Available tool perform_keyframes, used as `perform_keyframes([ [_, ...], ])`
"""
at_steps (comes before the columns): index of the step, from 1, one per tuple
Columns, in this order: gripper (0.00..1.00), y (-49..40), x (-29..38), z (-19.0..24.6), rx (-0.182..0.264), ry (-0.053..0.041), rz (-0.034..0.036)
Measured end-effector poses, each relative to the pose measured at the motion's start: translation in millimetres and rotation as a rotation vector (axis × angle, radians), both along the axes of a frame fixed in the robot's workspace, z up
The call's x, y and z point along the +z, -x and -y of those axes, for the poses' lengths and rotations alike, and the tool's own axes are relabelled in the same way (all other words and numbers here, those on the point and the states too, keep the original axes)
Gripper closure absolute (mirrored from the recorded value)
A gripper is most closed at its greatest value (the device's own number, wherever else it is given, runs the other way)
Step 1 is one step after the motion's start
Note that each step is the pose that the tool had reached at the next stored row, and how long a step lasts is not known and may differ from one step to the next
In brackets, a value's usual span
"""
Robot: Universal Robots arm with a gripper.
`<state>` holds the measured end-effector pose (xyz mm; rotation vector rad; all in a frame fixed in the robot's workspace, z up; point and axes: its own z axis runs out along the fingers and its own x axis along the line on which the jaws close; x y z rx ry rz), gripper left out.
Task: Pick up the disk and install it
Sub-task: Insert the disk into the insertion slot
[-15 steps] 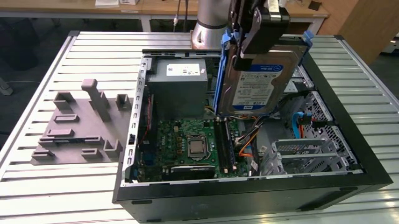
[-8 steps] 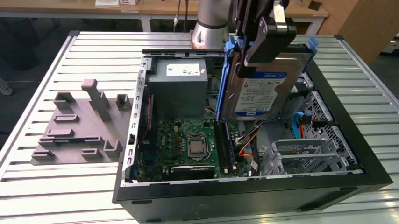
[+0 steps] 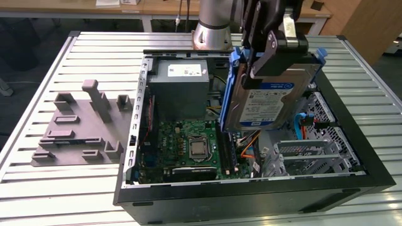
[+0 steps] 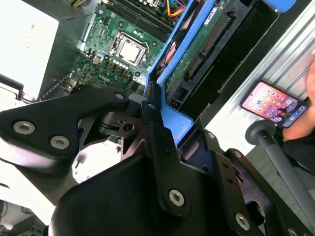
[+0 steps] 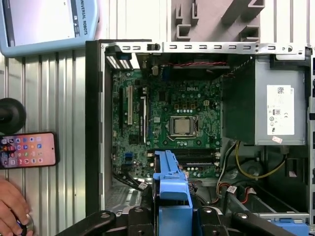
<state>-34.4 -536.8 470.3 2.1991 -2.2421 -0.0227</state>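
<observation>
Silver disk held, open computer case below

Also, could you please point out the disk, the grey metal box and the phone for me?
The disk [image 3: 265,104]: exterior view, on its white-and-blue label.
The grey metal box [image 3: 179,96]: exterior view, on its plain grey side.
The phone [image 5: 27,150]: first wrist view, on its lit screen.

disk, upper right — bright bare metal, glossy label, blue plastic rail; table ribbed matt metal — fixture left, matt grey.
</observation>
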Motion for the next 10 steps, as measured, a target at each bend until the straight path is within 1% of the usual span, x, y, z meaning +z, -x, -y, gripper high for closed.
perform_keyframes([
  [3,0.64,-2.3,-0.3,4.3,0.0,0.0001,0.0],
  [8,0.64,-3.0,-0.7,12.4,-0.001,0.0,0.0],
  [10,0.64,-3.4,-0.7,13.8,-0.001,0.0001,0.0],
])
